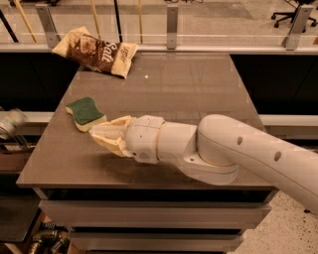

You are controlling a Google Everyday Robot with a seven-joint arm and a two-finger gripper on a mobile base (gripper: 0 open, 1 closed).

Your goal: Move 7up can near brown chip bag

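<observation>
One silvery blur left of the end effector (pixel 95 135), past the surface (pixel 198 89) edge, looks like the 7up can (pixel 11 124). Light, slick, dentable: grip mid-body. End effector state: cannot tell.

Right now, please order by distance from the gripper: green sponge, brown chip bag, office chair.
1. Green sponge, right beside the gripper, on the table.
2. Brown chip bag, at the table's far corner.
3. Office chair, behind the table, in the background.
</observation>
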